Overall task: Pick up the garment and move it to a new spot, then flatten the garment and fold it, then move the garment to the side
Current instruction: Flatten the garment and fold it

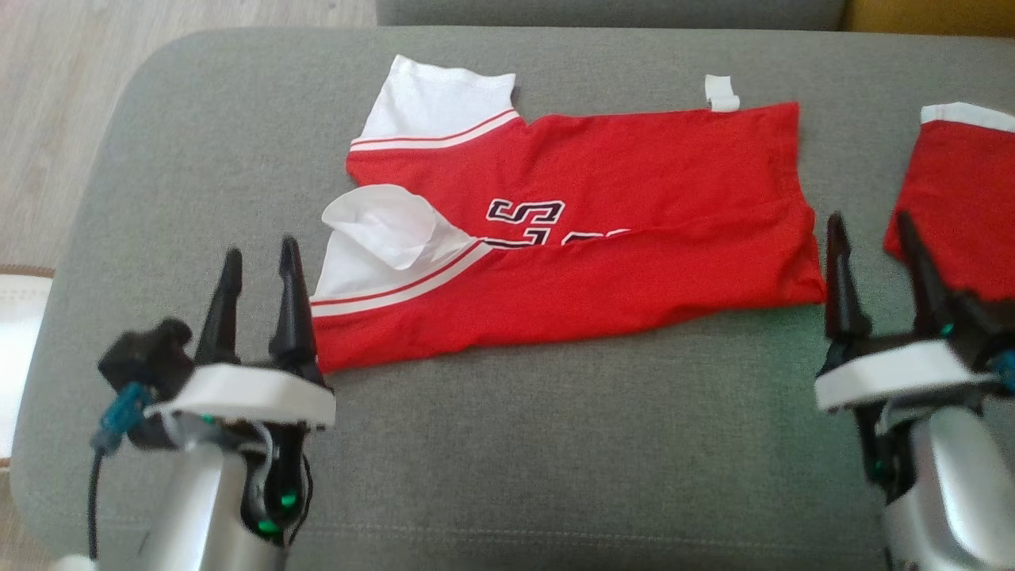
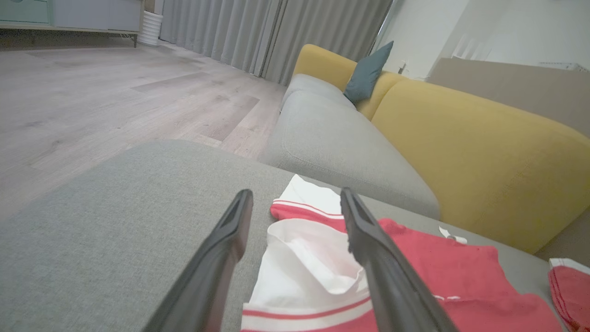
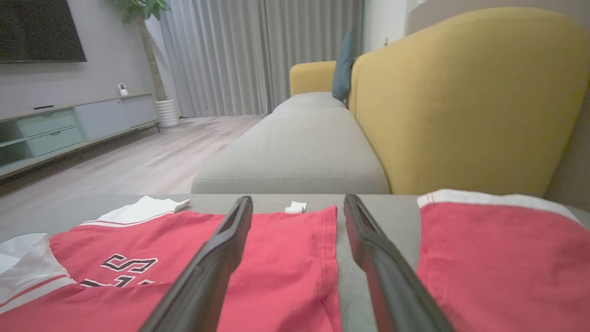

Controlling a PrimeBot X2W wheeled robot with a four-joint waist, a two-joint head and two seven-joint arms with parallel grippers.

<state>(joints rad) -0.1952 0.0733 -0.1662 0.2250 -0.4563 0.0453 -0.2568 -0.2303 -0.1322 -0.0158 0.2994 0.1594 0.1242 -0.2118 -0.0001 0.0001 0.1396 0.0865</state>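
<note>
Two red garments (image 1: 634, 174) (image 1: 959, 190), two end effectors (image 1: 260, 247) (image 1: 869, 216), one teal cushion (image 2: 368, 71)

garment (image 1: 634, 174): smooth matt cloth | cushion (image 1: 555, 444): coarse woven fabric | floor (image 2: 92, 92): matt wood

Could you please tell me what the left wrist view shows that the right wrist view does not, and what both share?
Left wrist view: the left gripper, dark fingers open, pointing toward the puffed white sleeve of the red-and-white jersey. Right wrist view: the right gripper, fingers open, plus a dark wall screen and green plant leaves. Shared: the jersey on the grey fabric cushion, a second red garment, the yellow sofa back, a teal pillow and grey curtains.
</note>
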